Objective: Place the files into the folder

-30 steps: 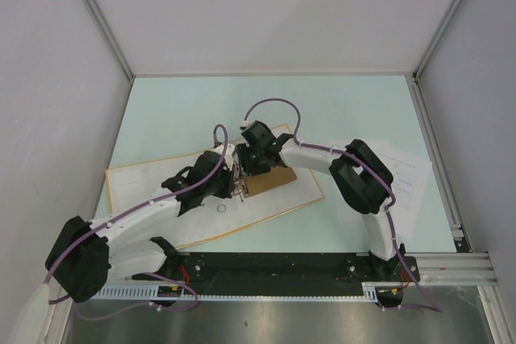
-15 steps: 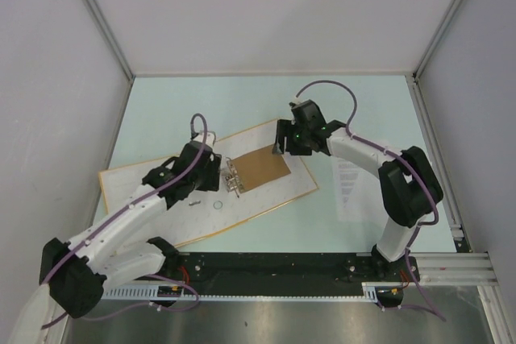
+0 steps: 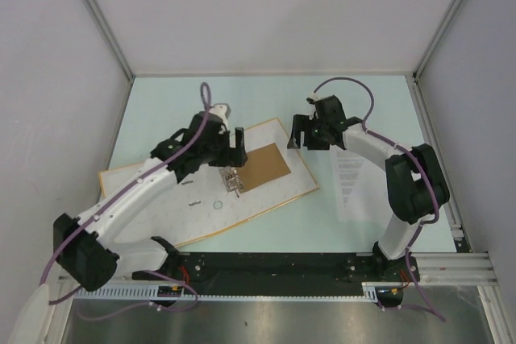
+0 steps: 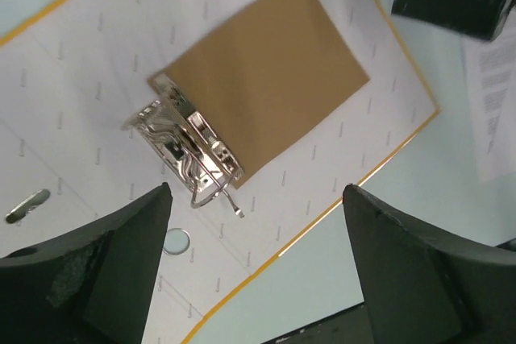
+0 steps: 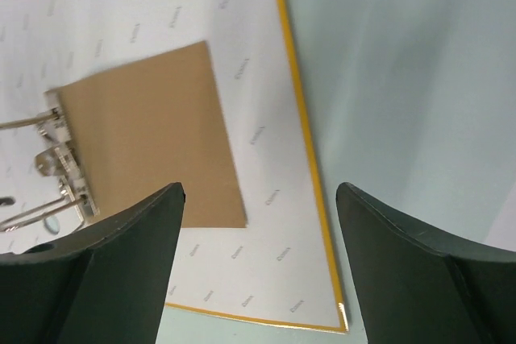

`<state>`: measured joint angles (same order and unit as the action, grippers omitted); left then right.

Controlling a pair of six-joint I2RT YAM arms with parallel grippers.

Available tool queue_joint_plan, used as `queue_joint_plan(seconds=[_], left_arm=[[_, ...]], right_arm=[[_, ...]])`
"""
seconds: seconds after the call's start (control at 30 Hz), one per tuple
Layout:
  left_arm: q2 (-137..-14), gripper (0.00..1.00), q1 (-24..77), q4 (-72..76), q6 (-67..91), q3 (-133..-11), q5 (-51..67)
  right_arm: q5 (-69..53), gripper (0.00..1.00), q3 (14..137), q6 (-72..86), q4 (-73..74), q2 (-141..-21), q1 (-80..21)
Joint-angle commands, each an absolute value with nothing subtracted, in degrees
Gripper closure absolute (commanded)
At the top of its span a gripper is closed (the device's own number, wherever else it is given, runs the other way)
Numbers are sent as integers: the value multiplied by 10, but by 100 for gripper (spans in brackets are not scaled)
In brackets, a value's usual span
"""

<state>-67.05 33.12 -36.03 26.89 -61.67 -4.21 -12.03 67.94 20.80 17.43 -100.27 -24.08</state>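
The folder (image 3: 266, 197) lies open and flat on the table, whitish inside with an orange-yellow rim. A brown card (image 3: 264, 168) lies on it beside the metal ring clip (image 3: 232, 180). The files (image 3: 356, 184), white printed sheets, lie on the table right of the folder, under my right arm. My left gripper (image 3: 233, 139) hovers open above the clip's far side, holding nothing. The left wrist view shows the clip (image 4: 190, 153), the card (image 4: 262, 78) and a strip of the files (image 4: 496, 98). My right gripper (image 3: 299, 134) hangs open over the folder's far right corner (image 5: 278, 255), empty.
Grey walls close in the table on three sides, and a metal rail (image 3: 439, 159) runs along the right edge. The black base bar (image 3: 274, 267) crosses the near edge. A small round hole (image 3: 218, 205) sits in the folder's spine.
Both grippers were together at the ring clip. The left has opened and lifted away toward the far side, and the right has opened wider and swung off to the far right.
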Motion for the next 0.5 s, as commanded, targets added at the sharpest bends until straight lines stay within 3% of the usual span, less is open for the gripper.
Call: queue_joint_plan(seconds=[0.0,0.2,0.27,0.47], left_arm=[[-708,11,391,-368,180,-605,-35],[-758,24,398,-366,-21,-574,-85],[-779,34,398,-362,-41,-579,-63],[-860,50,400,-351,-70,-599,-27]], right_arm=[[-199,19,681,186,138,-996,-246],[-195,19,676,175,168,-974,-247],[-191,19,666,181,170,-962,-247],[-182,20,646,235,189,-885,-213]])
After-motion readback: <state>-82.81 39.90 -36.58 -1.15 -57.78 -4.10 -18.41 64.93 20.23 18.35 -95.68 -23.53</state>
